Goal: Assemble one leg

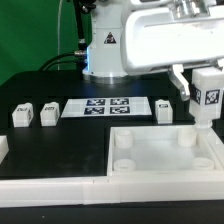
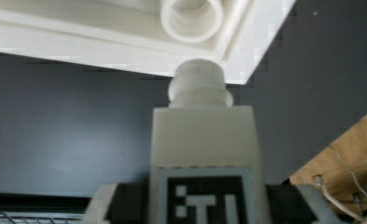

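Our pincer [image 1: 201, 88] grips the leg [image 1: 208, 102] upright, peg downward. It hangs by the panel's [image 1: 128, 138] four o'clock socket [image 1: 188, 141], likely for insertion.

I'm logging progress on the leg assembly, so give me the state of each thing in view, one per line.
Panel: lying flat.
Corner socket: empty.
Leg: upright, peg end near that socket, not seated.
End effector: shut on the leg.
Spare legs: lying loose, untouched.
Marker board: lying flat.
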Available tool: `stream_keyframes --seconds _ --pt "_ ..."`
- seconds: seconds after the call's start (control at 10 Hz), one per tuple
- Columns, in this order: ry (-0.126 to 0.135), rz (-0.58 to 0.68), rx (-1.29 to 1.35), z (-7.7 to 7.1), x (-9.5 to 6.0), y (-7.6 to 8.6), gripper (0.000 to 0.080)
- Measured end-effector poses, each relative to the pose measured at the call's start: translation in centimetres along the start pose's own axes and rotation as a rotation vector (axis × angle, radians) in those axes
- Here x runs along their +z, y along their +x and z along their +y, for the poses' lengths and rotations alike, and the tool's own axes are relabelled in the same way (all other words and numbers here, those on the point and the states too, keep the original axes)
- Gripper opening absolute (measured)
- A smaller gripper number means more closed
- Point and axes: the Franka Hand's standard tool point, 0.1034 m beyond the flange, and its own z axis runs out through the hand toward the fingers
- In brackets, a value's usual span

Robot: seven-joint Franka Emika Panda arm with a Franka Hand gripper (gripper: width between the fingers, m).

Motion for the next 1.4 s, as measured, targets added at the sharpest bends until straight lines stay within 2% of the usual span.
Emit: stream_keyframes --seconds 0.1,0.6,0.9,1.4 --pt "0.0 0.002 0.0 0.0 0.7 -0.3 0.0287" --pt "0.001 0.001 0.001 0.0 0.9 -0.5 0.0287" --pt "0.001 -0.004 0.006 0.1 2.1 -0.8 0.0287" --pt "0.006 -0.026 0.005 -0.2 3.7 -2.3 0.0287"
